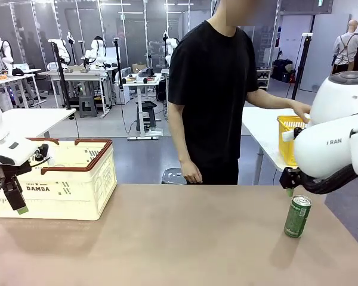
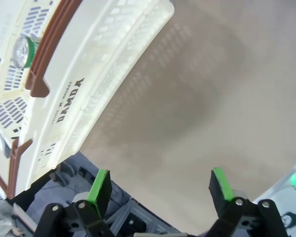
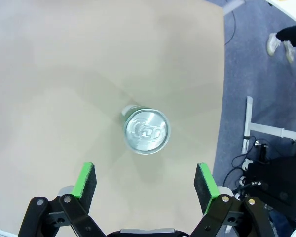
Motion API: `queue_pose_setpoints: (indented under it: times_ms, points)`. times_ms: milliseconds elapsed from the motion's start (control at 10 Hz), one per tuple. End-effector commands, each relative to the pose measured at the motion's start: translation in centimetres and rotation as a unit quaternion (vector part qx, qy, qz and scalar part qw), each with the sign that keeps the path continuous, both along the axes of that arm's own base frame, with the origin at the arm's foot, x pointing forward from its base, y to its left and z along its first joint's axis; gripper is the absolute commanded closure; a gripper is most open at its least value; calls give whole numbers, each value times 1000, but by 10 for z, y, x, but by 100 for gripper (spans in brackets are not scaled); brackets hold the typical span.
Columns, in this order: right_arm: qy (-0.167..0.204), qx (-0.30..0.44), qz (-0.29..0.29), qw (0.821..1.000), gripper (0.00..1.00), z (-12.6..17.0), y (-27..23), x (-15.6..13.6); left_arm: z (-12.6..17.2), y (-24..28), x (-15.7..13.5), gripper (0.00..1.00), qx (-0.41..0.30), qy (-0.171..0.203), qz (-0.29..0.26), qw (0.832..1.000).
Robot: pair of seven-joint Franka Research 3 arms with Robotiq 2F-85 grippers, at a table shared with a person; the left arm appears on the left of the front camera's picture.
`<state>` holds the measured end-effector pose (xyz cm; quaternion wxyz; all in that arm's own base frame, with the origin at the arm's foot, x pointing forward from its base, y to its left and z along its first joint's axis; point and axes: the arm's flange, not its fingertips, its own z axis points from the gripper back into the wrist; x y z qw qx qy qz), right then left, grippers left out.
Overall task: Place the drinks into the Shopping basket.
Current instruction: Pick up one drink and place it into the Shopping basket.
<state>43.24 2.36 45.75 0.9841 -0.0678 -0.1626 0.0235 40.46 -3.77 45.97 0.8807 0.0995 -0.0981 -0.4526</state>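
Just beneath the spread right gripper (image 3: 145,174), upright green can (image 3: 146,131), untouched.

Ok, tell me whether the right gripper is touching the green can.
Apart. The right wrist view shows the right gripper open above the green can, with bare table between each of its pads and the can's top.

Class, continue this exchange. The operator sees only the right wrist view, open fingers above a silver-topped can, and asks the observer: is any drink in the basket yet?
Observer: Yes. One green silver-topped metal can sits inside the cream slotted plastic basket.
Operator: And the other arm?
Observer: The left fingers are open and empty, near that basket.
Operator: And the person?
Observer: The person's hand is at a yellow mesh basket on another table.
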Motion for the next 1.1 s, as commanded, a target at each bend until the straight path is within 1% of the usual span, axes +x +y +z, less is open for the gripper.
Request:
queue_pose_setpoints:
  times_ms: [0,300,500,700,1000]
  points:
    - [20,19,-3,1000,0,3,-9,12,1,-2,0,0,-1,-3,7,1000]
    - [30,37,-4,999,0,7,-14,16,1,-2,0,0,-1,-3,7,1000]
    - [36,44,-6,998,0,2,-16,24,1,-2,0,0,-1,-3,7,1000]
    - [49,54,-5,997,0,-9,-18,32,1,-2,0,0,-1,-3,7,1000]
    - [56,61,-13,996,0,-35,-19,46,1,-2,0,0,-1,-3,7,1000]
